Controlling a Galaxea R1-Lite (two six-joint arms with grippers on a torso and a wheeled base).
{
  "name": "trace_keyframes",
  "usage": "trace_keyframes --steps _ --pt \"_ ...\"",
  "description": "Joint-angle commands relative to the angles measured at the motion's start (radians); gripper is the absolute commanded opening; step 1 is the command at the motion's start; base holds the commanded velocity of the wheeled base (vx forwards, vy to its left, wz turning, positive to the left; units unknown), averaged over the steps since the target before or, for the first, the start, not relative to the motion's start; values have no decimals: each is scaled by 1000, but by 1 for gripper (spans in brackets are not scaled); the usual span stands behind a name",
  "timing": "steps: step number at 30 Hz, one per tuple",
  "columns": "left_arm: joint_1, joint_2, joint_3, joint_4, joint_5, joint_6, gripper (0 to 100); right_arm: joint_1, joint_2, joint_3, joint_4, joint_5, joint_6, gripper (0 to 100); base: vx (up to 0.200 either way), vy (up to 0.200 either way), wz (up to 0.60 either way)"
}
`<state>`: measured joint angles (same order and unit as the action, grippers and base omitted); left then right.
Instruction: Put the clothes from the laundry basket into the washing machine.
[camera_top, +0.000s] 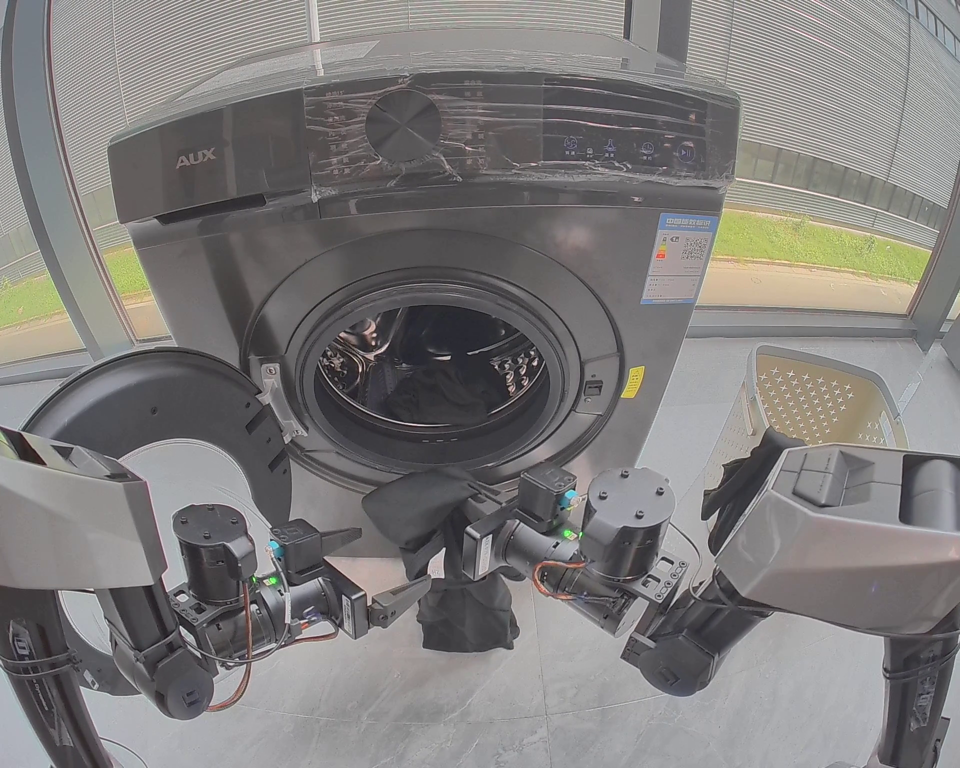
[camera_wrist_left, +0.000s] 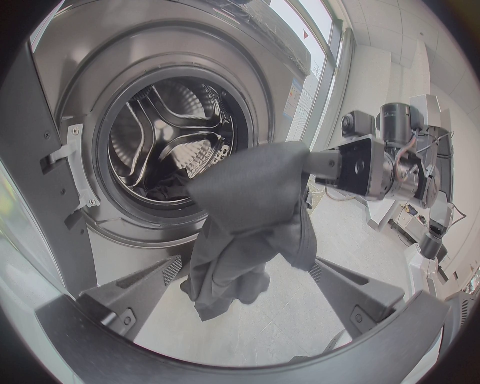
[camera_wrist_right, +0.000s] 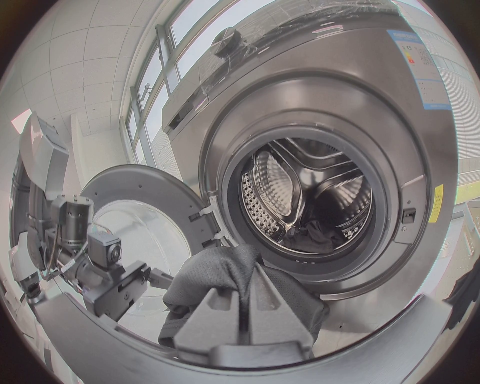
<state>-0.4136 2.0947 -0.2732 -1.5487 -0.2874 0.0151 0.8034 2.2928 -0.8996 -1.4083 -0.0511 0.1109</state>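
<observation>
The grey washing machine (camera_top: 420, 250) stands with its drum open, and dark clothes (camera_top: 435, 395) lie inside the drum (camera_wrist_right: 312, 237). My right gripper (camera_top: 462, 528) is shut on a dark garment (camera_top: 465, 610) that hangs below the drum's opening, just in front of it. The shut fingers (camera_wrist_right: 225, 310) pinch the garment's upper fold (camera_wrist_right: 215, 272). My left gripper (camera_top: 390, 560) is open, low and to the left of the hanging garment (camera_wrist_left: 250, 200), its fingers (camera_wrist_left: 145, 285) spread wide with nothing between them. The cream laundry basket (camera_top: 820, 400) stands at the right with another dark piece (camera_top: 745, 480) over its rim.
The round machine door (camera_top: 150, 410) is swung open to the left, behind my left arm. Pale tiled floor (camera_top: 560, 700) lies in front of the machine. Glass walls stand behind and beside it.
</observation>
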Motion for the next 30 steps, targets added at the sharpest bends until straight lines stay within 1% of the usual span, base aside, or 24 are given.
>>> trace_keyframes --steps 1,6,13,15,16,17,19,20,23,26,30 --pt "3 30 0 -1 1 0 100 -9 -44 -2 2 -3 1 0 0 0 0" --pt "3 42 2 -1 -1 2 100 -9 -44 -7 2 -6 3 0 0 0 0" --pt "-11 114 2 -2 -1 5 100 -10 -47 -36 3 -9 3 0 0 0 0" --pt "-14 139 -6 -2 -2 5 100 -10 -47 -48 20 -30 3 0 0 0 0" --pt "-14 139 -6 -2 -2 5 100 -10 -47 -48 20 -30 3 0 0 0 0" --pt "-14 162 -21 -4 -2 6 100 -10 -49 -61 31 -43 3 0 0 0 0" --pt "-14 189 -54 -4 -4 9 100 -6 -58 -68 35 -44 3 0 0 0 0" --pt "-13 209 -83 -4 -1 16 100 -1 -62 -68 35 -47 3 0 0 0 0" --pt "-10 228 -130 -4 1 16 100 3 -68 -64 34 -49 3 0 0 0 0" --pt "-10 254 -185 -4 1 8 100 8 -81 -59 32 -50 13 0 0 0 0" --pt "-10 271 -241 -4 1 5 100 17 -84 -53 32 -52 15 0 0 0 0"
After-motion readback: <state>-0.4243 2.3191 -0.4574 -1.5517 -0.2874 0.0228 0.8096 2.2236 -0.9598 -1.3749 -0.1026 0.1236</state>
